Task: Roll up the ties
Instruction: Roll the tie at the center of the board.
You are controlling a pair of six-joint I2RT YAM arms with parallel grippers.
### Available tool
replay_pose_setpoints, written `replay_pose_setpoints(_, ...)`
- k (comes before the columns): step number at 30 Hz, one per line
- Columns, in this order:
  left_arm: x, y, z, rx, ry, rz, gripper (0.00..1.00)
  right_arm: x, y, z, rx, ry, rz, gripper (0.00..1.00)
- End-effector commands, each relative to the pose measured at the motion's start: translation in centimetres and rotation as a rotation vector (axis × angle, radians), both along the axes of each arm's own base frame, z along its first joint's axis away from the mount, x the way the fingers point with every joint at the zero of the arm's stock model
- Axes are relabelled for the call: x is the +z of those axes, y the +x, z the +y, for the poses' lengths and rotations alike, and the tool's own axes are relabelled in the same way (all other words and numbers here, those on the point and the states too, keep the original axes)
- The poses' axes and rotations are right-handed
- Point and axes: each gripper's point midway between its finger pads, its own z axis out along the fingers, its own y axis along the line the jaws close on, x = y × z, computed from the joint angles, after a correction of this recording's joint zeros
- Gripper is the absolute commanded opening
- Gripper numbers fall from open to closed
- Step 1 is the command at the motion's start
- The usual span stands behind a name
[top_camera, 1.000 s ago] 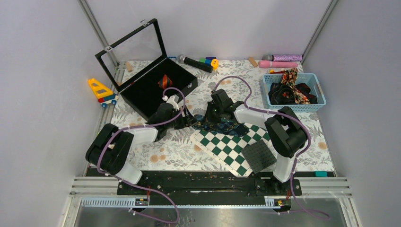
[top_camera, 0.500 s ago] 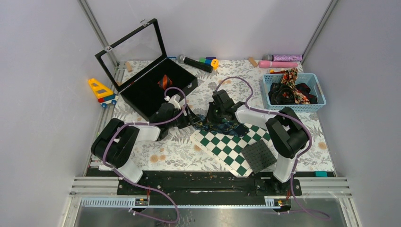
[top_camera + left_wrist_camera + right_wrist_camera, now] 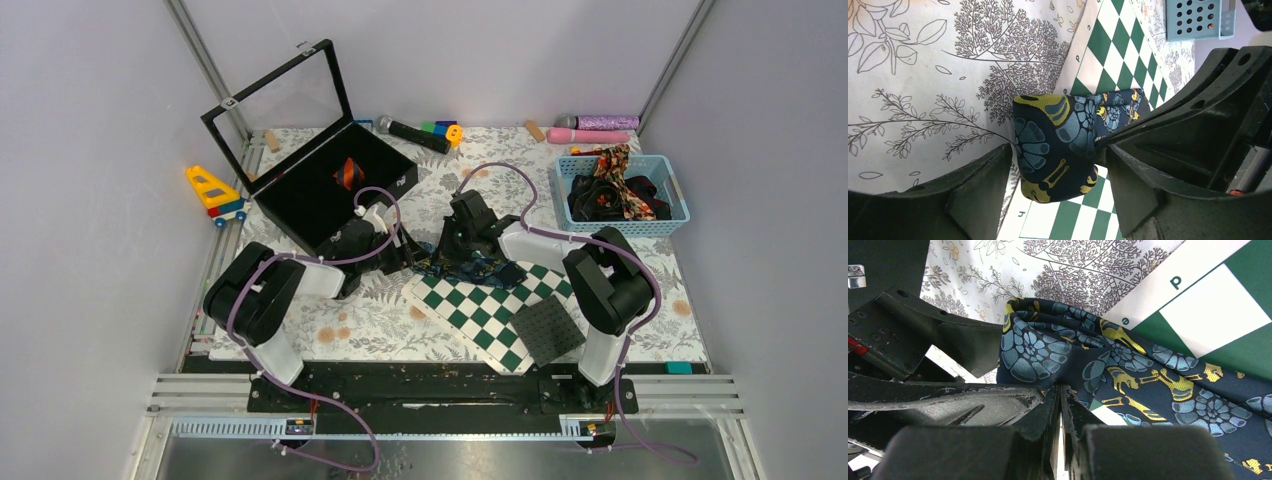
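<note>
Left fingers [image 3: 973, 197] stand open around the folded end of the blue tie [image 3: 1053, 140]; right fingers [image 3: 1038, 407] pinch it. The roll looks barely started; more ties [image 3: 605, 195] wait in the basket [image 3: 678, 190].

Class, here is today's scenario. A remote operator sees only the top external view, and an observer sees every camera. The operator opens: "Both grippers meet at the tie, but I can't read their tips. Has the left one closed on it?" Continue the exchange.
Observer: No. The left wrist view shows the left gripper open, one jaw on each side of the folded end of the navy floral tie.
Operator: And the right one?
Observer: Its wrist view shows the right gripper shut, pinching that tie's fold.
Operator: Where does the folded end sit?
Observer: Over the chequered board, at its edge, where it meets the leaf-printed cloth.
</note>
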Motion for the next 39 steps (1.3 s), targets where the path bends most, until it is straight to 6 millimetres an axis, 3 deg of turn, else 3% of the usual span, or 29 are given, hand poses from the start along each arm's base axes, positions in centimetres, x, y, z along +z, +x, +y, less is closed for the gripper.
replay_pose_setpoints(1,1.5,0.5,-1.4,-0.042,-0.067,-0.059,0.69,0.0,0.3,-1.5,-0.024,-0.046,-0.023,0.09)
replay_pose_setpoints(21,1.2,0.7,-1.9,-0.063,-0.064,-0.054,0.49,0.9,0.0,-1.4,-0.003,-0.028,-0.040,0.14)
replay_pose_setpoints(27,1.0,0.7,-1.7,-0.053,-0.046,-0.053,0.48,3.2,-0.4,-1.3,0.017,0.012,-0.078,0.19)
replay_pose_setpoints(32,0.7,0.8,-1.5,-0.052,-0.010,-0.048,0.48,6.5,-0.7,-1.7,0.021,0.053,-0.152,0.24)
replay_pose_setpoints(39,1.0,1.0,-1.3,-0.054,0.087,-0.063,0.48,10.3,-1.0,-4.5,-0.016,0.046,-0.251,0.27)
